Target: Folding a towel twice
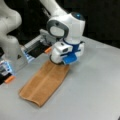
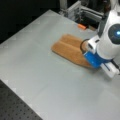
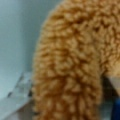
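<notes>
Towel (image 1: 43, 83) lying on the grey table (image 1: 95, 85) as a long narrow strip, already folded over once, seen in both front views. Gripper (image 1: 58, 60) pressed down at the strip's far end, toward a front view's top. In the wrist view, terry pile (image 3: 72, 60) bunched up between the fingers (image 3: 15, 100), closed on the cloth

towel (image 1: 44, 83): orange-brown terry cloth, soft, matt; the wrist view shows a thick, looped, fuzzy pile
table (image 2: 50, 82): grey, smooth, matt sheet
arm (image 1: 67, 25): white glossy plastic shell
gripper (image 1: 60, 61): white and blue smooth plastic, down on the towel's end
frame (image 2: 82, 11): silvery metal rails
</notes>
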